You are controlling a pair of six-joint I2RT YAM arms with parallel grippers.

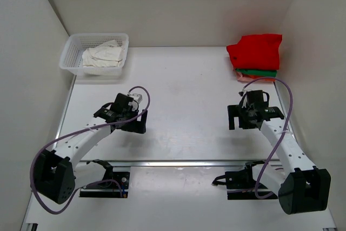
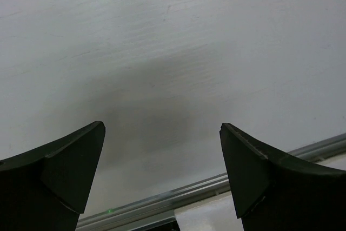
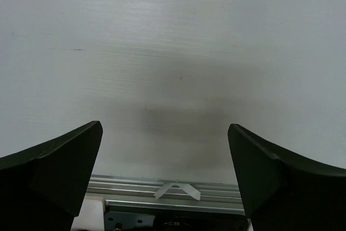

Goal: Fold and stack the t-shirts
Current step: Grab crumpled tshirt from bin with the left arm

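A wrinkled cream t-shirt (image 1: 101,57) lies bunched in the white mesh basket (image 1: 69,52) at the back left. A folded red t-shirt (image 1: 256,51) tops a stack at the back right, with green (image 1: 258,72) and salmon-pink (image 1: 250,78) shirts under it. My left gripper (image 1: 128,123) is open and empty over bare table at left centre; in the left wrist view (image 2: 162,128) only table shows between its fingers. My right gripper (image 1: 243,118) is open and empty, just in front of the stack; the right wrist view (image 3: 165,128) shows bare table.
White walls close the table in on the left, back and right. A metal rail (image 1: 184,162) runs along the table's near edge, also seen in the right wrist view (image 3: 173,190). The arm bases and cables sit below it.
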